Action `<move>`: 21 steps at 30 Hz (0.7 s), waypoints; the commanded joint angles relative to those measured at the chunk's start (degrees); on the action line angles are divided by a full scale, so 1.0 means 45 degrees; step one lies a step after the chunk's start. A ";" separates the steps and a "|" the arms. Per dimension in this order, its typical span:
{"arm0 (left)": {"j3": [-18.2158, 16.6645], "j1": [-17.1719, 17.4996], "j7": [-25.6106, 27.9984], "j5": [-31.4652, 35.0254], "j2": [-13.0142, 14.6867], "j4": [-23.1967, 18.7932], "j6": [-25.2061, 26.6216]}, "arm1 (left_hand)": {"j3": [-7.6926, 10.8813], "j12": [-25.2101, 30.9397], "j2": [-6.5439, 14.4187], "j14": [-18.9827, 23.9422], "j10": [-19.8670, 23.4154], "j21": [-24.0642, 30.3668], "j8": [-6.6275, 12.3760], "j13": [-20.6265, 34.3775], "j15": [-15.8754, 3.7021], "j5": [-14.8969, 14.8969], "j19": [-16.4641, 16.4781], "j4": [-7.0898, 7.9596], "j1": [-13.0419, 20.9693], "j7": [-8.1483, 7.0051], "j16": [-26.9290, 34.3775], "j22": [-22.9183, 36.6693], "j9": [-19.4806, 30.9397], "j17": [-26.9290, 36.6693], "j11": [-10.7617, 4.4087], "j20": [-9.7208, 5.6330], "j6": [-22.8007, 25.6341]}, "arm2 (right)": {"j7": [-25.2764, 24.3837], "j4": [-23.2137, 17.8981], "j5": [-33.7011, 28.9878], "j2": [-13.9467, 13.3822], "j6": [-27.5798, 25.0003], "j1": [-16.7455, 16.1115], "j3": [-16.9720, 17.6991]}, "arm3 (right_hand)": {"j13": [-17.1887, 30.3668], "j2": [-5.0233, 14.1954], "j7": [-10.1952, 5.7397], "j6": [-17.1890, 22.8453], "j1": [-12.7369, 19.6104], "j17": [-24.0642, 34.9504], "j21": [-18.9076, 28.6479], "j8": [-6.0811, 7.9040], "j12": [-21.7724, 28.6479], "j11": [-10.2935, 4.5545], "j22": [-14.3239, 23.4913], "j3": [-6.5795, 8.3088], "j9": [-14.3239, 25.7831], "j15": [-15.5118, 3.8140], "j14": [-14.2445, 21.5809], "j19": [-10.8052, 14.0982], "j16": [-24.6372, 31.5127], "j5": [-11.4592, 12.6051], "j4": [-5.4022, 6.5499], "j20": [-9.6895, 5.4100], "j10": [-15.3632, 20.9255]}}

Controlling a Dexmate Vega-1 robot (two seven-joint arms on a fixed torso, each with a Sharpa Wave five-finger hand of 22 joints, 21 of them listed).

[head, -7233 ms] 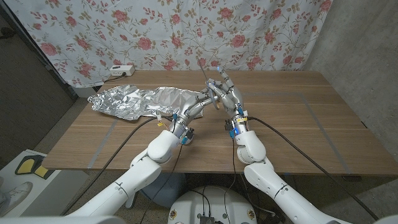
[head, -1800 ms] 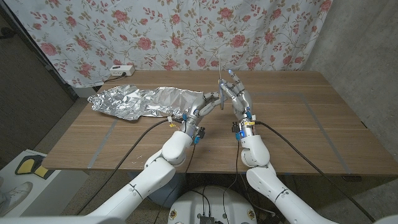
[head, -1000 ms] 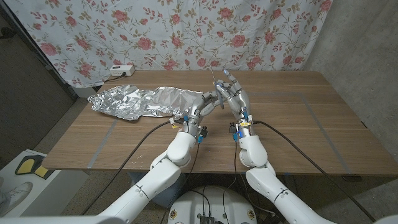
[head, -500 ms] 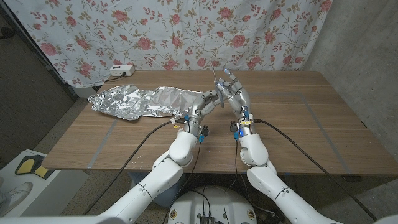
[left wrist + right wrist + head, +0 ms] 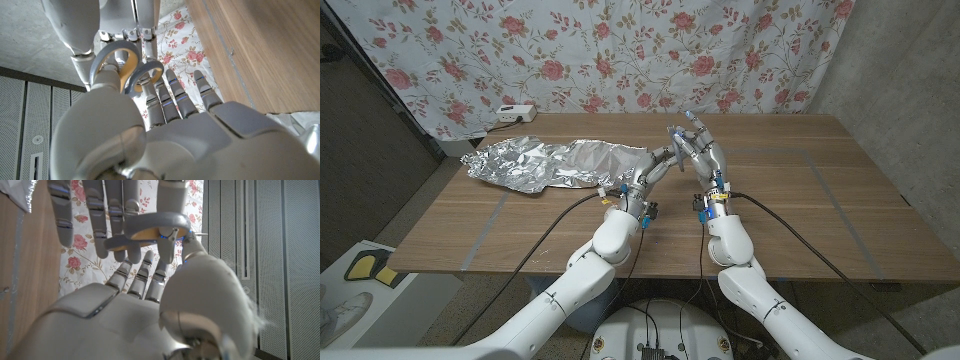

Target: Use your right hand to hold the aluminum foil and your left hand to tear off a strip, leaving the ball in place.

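Scissors (image 5: 672,140) between left hand (image 5: 655,168) and right hand (image 5: 704,156), foil (image 5: 555,162) behind

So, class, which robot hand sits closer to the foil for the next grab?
Likely the left robot hand: it sits at the foil's end, while the right robot hand stands just beyond it.

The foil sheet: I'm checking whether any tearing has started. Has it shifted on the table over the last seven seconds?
No. The foil sheet lies where it did, its crumpled end equally close to the table's left edge.
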 commanded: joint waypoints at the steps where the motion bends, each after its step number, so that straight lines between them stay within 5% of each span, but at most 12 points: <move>1: 0.0039 -0.0104 -0.0297 -0.0273 -0.0076 0.0188 -0.0156 | 0.1105 -0.0234 0.0020 -0.0048 0.1035 0.0128 -0.0846 -0.0785 0.0140 0.0221 0.0126 0.0421 -0.0198 0.0276 -0.0393 0.0010 -0.1061 -0.0632 0.0415 0.0060 0.0066 | -0.0042 -0.0297 0.0207 -0.0078 -0.0140 -0.0224 0.0087 | 0.2145 -0.0037 0.0015 0.0133 0.0132 0.0072 0.0081 -0.0029 0.0286 -0.1874 -0.0002 0.0109 0.0016 -0.2426 0.0136 0.0053 0.0067 0.0057 -0.0029 0.0004 0.2009; 6: 0.0006 0.0002 -0.0102 -0.0192 -0.0077 0.0067 -0.0080 | 0.1320 -0.0354 0.0047 0.0030 0.1510 0.0161 -0.1175 -0.1175 0.0051 0.0323 0.0166 0.0226 -0.0111 0.0192 -0.0551 0.0001 -0.1539 -0.0963 0.0270 0.0026 0.0315 | -0.0077 -0.0287 0.0178 -0.0051 -0.0169 -0.0233 0.0085 | 0.2138 -0.0035 0.0019 0.0138 0.0135 0.0084 0.0081 -0.0034 0.0296 -0.1872 -0.0001 0.0112 0.0019 -0.2427 0.0147 0.0055 0.0068 0.0061 -0.0032 0.0010 0.1998; 10: -0.0069 0.0172 0.0301 -0.0007 -0.0115 -0.0063 -0.0006 | 0.1555 -0.0558 0.0001 0.0368 0.1742 0.0177 -0.1511 -0.1519 -0.0085 0.0419 0.0168 -0.0011 0.0110 -0.0058 -0.0559 -0.0009 -0.1975 -0.1236 -0.0201 0.0054 0.0478 | -0.0075 -0.0208 0.0172 -0.0011 -0.0178 -0.0208 0.0059 | 0.2134 -0.0031 0.0024 0.0129 0.0133 0.0092 0.0080 -0.0042 0.0303 -0.1872 -0.0001 0.0113 0.0021 -0.2427 0.0152 0.0055 0.0069 0.0063 -0.0030 0.0008 0.1991; 16: -0.0213 0.0455 0.1189 0.0533 -0.0369 -0.0071 -0.0318 | 0.1975 -0.0306 0.0416 0.1701 0.4508 0.0404 -0.1493 -0.2291 -0.1077 0.0259 0.0584 -0.0267 0.1663 -0.0616 0.0363 -0.0053 -0.2638 -0.1061 -0.1233 -0.0209 0.2850 | -0.0023 -0.0105 0.0250 0.0027 -0.0160 -0.0171 0.0032 | 0.2138 -0.0035 0.0011 0.0129 0.0128 0.0110 0.0080 -0.0050 0.0330 -0.1872 -0.0001 0.0111 0.0027 -0.2426 0.0152 0.0059 0.0064 0.0066 -0.0030 0.0009 0.1981; 21: -0.0286 0.0594 0.1281 0.0497 -0.0372 -0.0129 -0.0327 | 0.1940 -0.0083 0.0508 0.2105 0.5401 0.0490 -0.1459 -0.2215 -0.1311 0.0101 0.0707 -0.0221 0.2094 -0.0592 0.0763 -0.0055 -0.2616 -0.0902 -0.1427 -0.0247 0.3198 | 0.0010 -0.0011 0.0260 0.0065 -0.0109 -0.0128 0.0014 | 0.2134 -0.0031 0.0008 0.0129 0.0122 0.0123 0.0078 -0.0055 0.0348 -0.1873 0.0000 0.0110 0.0031 -0.2425 0.0144 0.0056 0.0057 0.0068 -0.0026 0.0000 0.1975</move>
